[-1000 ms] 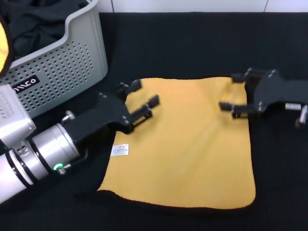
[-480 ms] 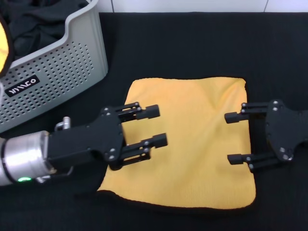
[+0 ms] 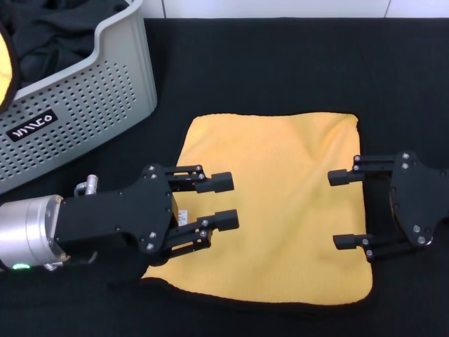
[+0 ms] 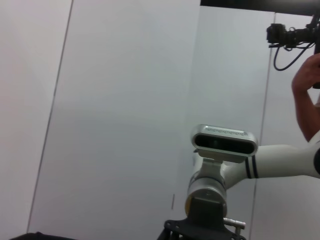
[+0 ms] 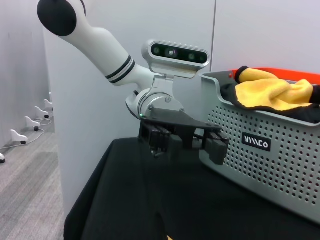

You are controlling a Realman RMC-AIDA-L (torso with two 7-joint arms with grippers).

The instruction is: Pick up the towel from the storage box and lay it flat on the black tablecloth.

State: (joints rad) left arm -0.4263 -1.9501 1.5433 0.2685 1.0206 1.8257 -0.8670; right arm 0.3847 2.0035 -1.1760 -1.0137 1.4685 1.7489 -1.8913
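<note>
The storage box point(image 3: 105, 84) holds dark cloth and another yellow cloth point(image 5: 272, 92). The towel point(image 3: 270, 203) lies flat, yellow side up, on the black tablecloth point(image 3: 280, 63). Left gripper point(image 3: 219, 200) and right gripper point(image 3: 344, 209) hover released over its opposite edges.

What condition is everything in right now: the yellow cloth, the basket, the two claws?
towel: spread flat, yellow face up, on the black tablecloth.
storage box: upright on the tablecloth, dark cloth and more yellow cloth inside.
left gripper: open, holding nothing, over the towel's left edge.
right gripper: open, holding nothing, over the towel's right edge.
</note>
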